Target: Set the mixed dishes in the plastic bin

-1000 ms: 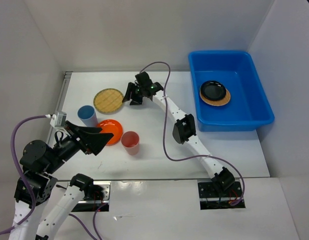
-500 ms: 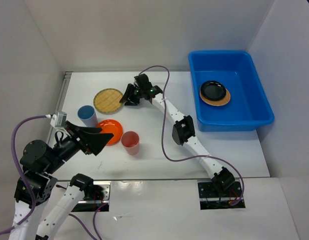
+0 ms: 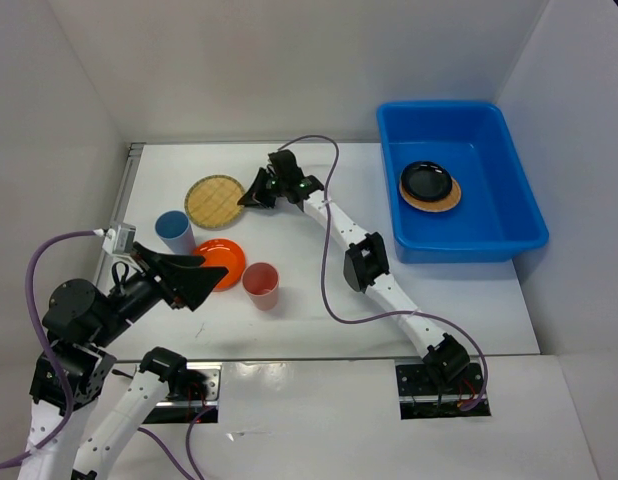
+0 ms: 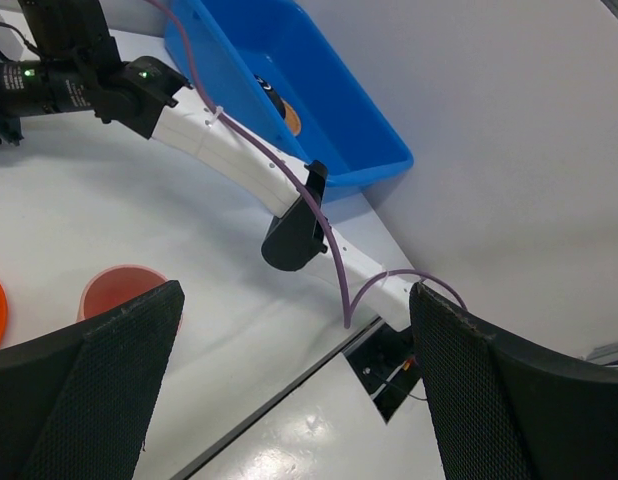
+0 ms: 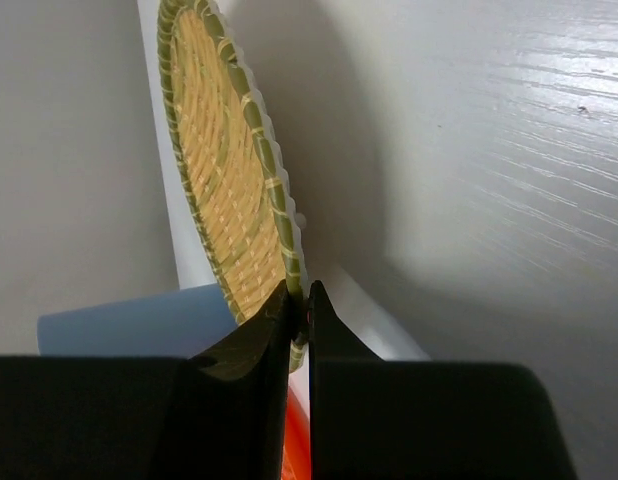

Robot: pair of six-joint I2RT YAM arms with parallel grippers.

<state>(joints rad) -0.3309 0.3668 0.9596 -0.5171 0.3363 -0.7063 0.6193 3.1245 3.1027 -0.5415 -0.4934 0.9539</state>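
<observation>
Right wrist view: what did your right gripper [image 5: 300, 292] hold?
It pinched the rim of the tan woven plate [image 5: 224, 170], yellow straw with a green edge, lying far left on the table [image 3: 319, 270].
And your left gripper [image 4: 296, 295]?
Spread wide, holding nothing.
Anything hard to see?
In the blue bin [image 3: 509, 215], a black plate [image 3: 427, 180] covered most of another tan plate [image 3: 434, 204].

no readable text, labels, brands, numbers, signs anywhere
</observation>
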